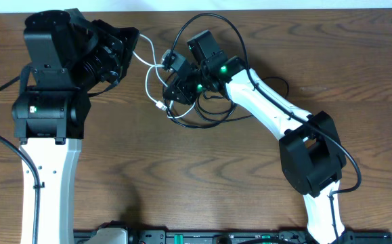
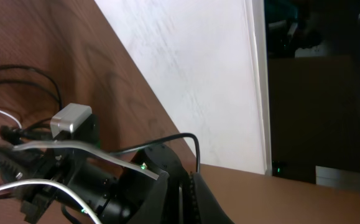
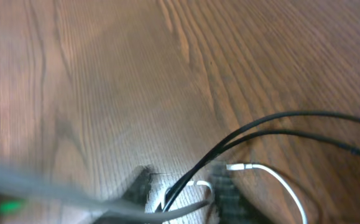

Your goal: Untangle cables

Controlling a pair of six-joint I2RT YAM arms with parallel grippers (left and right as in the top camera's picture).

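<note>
Centrally on the desk (image 1: 182, 176), a tangle of thin cables is seen between the two arms. The white cable (image 1: 154, 54) is short. Its long axis is laid from the upper left, at the left fingers (image 1: 131, 39), down to a small plug end pointed toward the near edge. The black cables (image 1: 231, 30) are longer and are looped in wide arcs around the right fingers (image 3: 228, 191). The left fingers are pressed together on the white cable's upper end. The right fingers are set either side of crossed black and white strands; whether they are clamped cannot be told.
</note>
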